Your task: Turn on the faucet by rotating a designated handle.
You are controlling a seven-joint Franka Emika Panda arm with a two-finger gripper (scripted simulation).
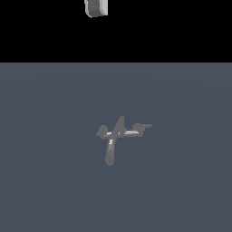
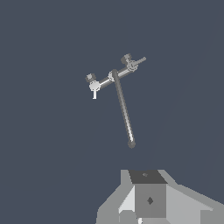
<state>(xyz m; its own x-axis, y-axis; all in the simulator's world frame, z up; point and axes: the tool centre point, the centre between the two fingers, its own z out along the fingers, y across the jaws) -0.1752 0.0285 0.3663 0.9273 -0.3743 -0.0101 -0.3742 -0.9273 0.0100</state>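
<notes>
The dull-grey faucet [image 1: 118,134] stands on the floor near the middle of the exterior view, with its spike pointing up and its curved spout [image 1: 109,153] reaching toward the camera. The handle [image 1: 144,126], with its thin straight lever, is at the crossbar's end on the exterior view's right. The stubby handle [image 1: 102,132] is at the other end. In the wrist view the faucet [image 2: 114,75] is far off, and the lever handle [image 2: 134,64] sticks out from one end. My gripper [image 1: 96,7] hangs high above and behind the faucet, touching nothing. Only its grey body [image 2: 148,199] shows in the wrist view.
The faucet stands on a flat blue-grey floor [image 1: 54,181] that fills both views. A black background lies beyond the floor's far edge.
</notes>
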